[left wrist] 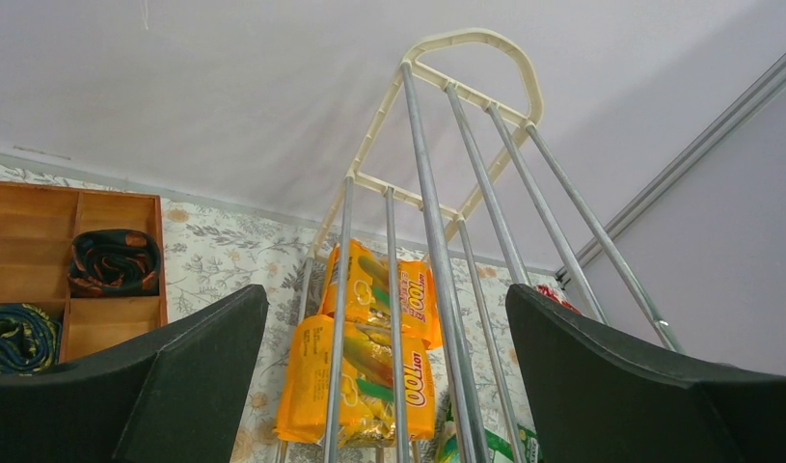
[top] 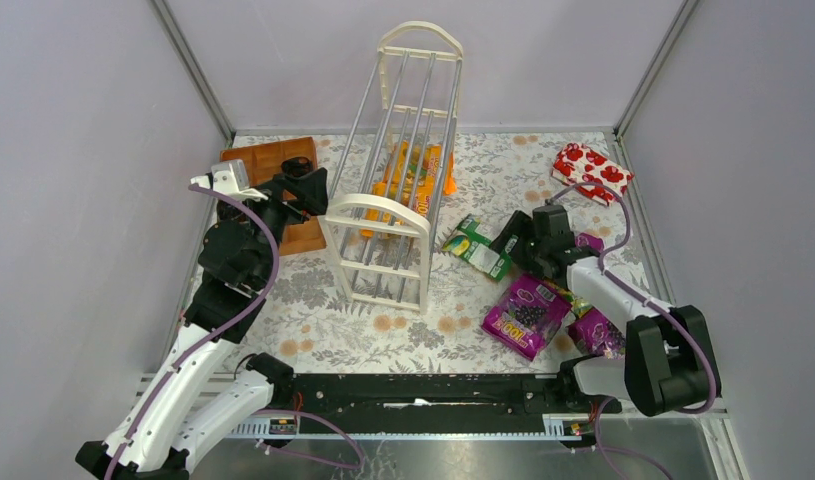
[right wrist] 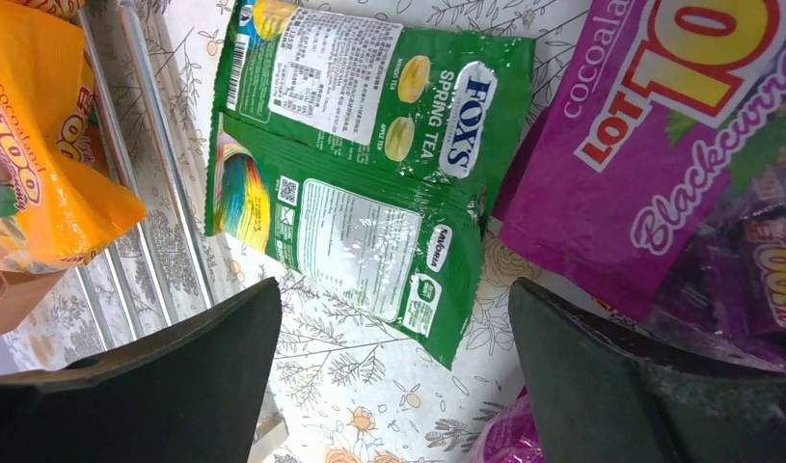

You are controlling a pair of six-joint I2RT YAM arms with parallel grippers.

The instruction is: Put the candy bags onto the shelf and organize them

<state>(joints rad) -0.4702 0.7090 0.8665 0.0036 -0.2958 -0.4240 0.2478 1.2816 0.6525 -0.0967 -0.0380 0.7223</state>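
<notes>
The cream-white shelf [top: 378, 207] stands mid-table, its silver rods [left wrist: 427, 212] running back to the far arched frame. Two orange-yellow candy bags [top: 413, 172] [left wrist: 369, 376] lie inside it behind the rods. One green FOX'S bag lies flat on the cloth just right of the shelf. Purple bags [top: 526, 315] [right wrist: 649, 145] lie to its right. My right gripper [top: 511, 238] [right wrist: 393, 289] hangs open just over the green bag's near edge, holding nothing. At the shelf's left side, my left gripper [top: 308, 190] [left wrist: 386, 294] is open and empty.
A brown wooden compartment tray [top: 273, 160] with dark rolled items [left wrist: 114, 260] sits behind the left arm. A white cloth with red flowers [top: 591, 172] lies at the back right. Grey walls close in the flowered tablecloth on three sides.
</notes>
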